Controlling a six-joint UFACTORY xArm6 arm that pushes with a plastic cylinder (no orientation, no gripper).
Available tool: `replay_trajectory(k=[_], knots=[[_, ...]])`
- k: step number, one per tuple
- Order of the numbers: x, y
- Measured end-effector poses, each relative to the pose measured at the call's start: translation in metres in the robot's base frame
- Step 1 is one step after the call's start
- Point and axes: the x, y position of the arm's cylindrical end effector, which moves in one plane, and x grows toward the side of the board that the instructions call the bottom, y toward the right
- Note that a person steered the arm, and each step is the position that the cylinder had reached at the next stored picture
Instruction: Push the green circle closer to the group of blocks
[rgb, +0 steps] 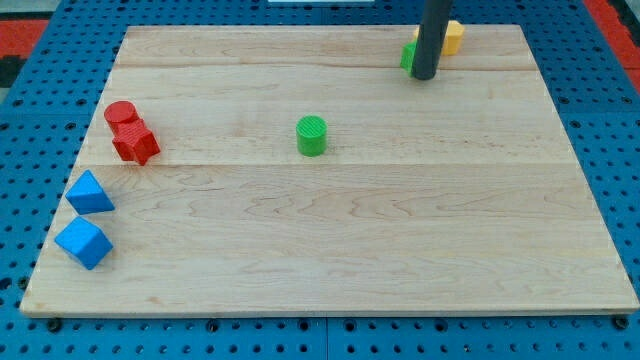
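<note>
The green circle (312, 135) stands alone near the middle of the wooden board (330, 250), a little above centre. My tip (424, 75) rests on the board near the view's top right, well up and to the right of the green circle. Just behind the rod a green block (409, 56) and a yellow block (452, 37) are partly hidden. At the view's left a red circle (120, 114) touches a red star-like block (135, 142). Below them lie a blue triangular block (89, 193) and a blue cube (83, 243).
The board sits on a blue pegboard surface (60, 40). The two blue blocks lie close to the board's left edge. The green and yellow blocks are close to the top edge.
</note>
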Motion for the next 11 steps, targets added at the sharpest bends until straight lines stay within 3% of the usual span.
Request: replay_trajectory(k=[1,2,3,4,6,7,8,10,11], knots=[[0.081,0.015],[0.167,-0.037],[0.191,-0.133],[0.191,-0.216],[0.168,-0.280],[0.158,-0.267],[0.148,-0.191],[0.034,-0.103],[0.008,-0.101]])
